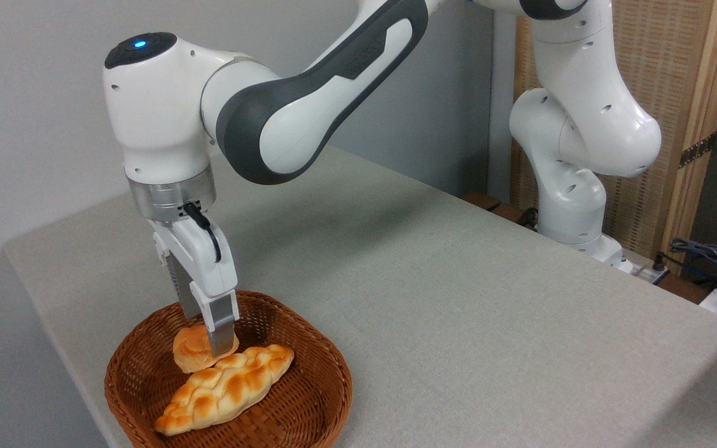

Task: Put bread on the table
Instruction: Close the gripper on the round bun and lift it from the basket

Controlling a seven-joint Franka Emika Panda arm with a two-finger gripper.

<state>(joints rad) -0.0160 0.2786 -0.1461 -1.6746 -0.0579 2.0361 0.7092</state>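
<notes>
Wicker basket, fingers on bun

Brown woven wicker basket (228, 386) sits at the table's 7 o'clock corner, on light grey-beige cloth table (458, 311). Inside it, small round golden-orange bread (192, 350) lies at 11 o'clock of a long braided loaf (224, 389), touching it. My gripper (209, 336) points down into the basket, fingers open around the bread, one either side.

The bun (192, 353), golden and roundish, sits between my fingers, tilted, in the basket (147, 398) on the grey table (458, 298).
</notes>
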